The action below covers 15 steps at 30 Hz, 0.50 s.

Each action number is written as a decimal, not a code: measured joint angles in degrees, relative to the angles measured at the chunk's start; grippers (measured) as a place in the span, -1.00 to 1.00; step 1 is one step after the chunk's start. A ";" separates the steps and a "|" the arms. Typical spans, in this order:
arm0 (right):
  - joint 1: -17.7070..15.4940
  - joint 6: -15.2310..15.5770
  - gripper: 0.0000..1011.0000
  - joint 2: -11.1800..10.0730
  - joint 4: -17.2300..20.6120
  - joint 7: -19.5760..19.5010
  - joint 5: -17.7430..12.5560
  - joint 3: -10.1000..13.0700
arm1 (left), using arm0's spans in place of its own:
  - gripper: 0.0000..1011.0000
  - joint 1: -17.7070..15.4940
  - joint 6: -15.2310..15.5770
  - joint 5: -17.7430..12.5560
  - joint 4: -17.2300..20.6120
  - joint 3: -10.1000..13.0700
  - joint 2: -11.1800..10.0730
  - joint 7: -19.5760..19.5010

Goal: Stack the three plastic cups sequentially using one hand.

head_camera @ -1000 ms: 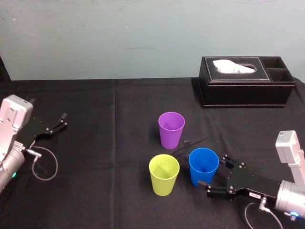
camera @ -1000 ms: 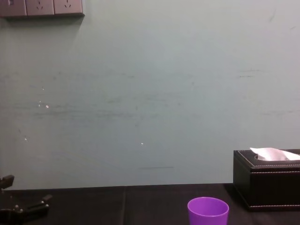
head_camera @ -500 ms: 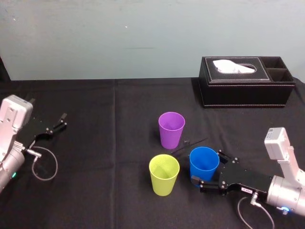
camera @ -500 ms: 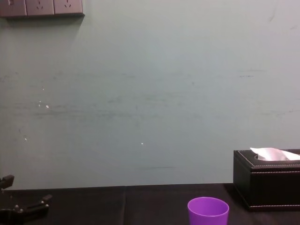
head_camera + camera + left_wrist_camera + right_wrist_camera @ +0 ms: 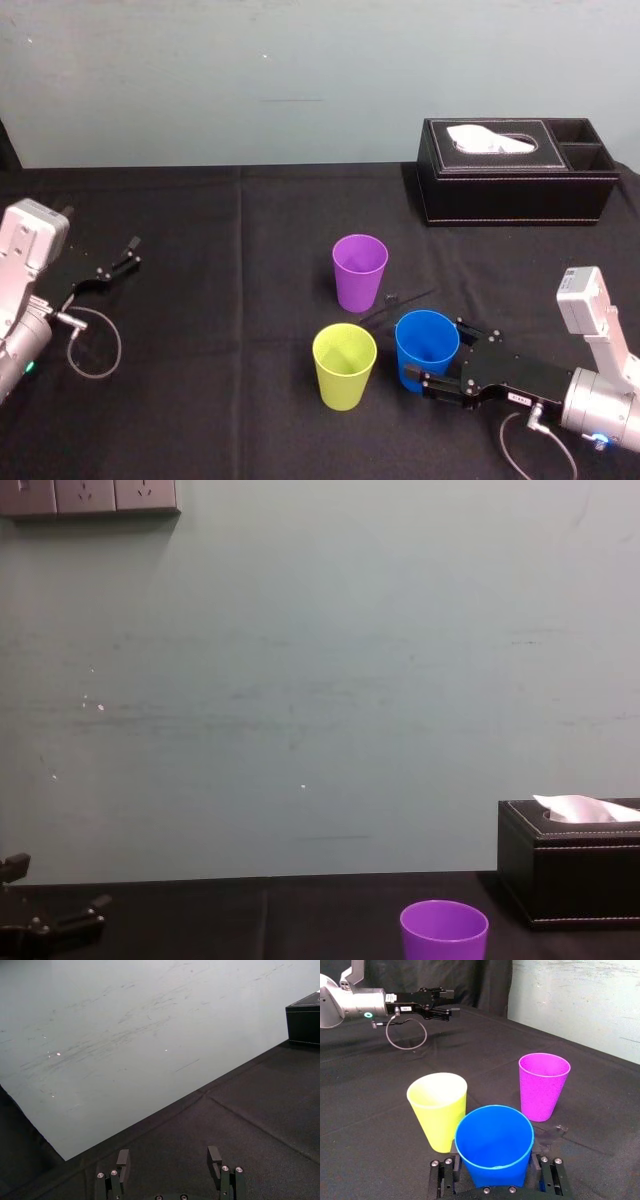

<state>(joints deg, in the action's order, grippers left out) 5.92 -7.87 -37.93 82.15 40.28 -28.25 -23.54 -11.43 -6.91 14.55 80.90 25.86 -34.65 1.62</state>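
Straddling the blue cup (image 5: pixel 427 338), right gripper (image 5: pixel 436 350) spread wide (left gripper (image 5: pixel 128 254) parked).

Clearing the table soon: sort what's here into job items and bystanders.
Job: blue cup, yellow-green cup, purple cup, right tool straddling the blue cup.
Bystanders: black tissue box at the back right, left tool parked at the far left.

A black-clothed table (image 5: pixel 250 300) carries the purple cup (image 5: pixel 360 272), blue cup (image 5: pixel 427 345), yellow-green cup (image 5: pixel 344 365) and a black tissue box (image 5: pixel 515 185).
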 joint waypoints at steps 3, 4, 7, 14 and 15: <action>-0.01 -0.01 0.53 -0.02 0.00 0.11 -0.04 0.02 | 1.00 0.00 0.00 0.00 0.00 0.00 0.00 0.00; -0.02 -0.01 0.52 -0.02 0.00 0.13 -0.04 0.02 | 1.00 0.00 0.00 0.00 0.00 0.00 0.00 0.00; -0.04 -0.02 0.48 -0.04 0.00 0.18 -0.08 0.05 | 1.00 0.00 0.00 0.00 0.00 0.00 0.00 0.00; -0.07 -0.04 0.45 -0.07 0.00 0.22 -0.11 0.08 | 1.00 0.00 0.00 0.00 0.00 0.00 0.00 0.00; -0.07 -0.04 0.45 -0.07 0.00 0.23 -0.11 0.08 | 1.00 0.00 0.00 0.00 0.00 0.00 0.00 0.00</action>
<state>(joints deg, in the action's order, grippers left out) 5.85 -7.91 -38.00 82.15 40.51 -28.36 -23.45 -11.43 -6.91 14.55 80.90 25.86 -34.65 1.62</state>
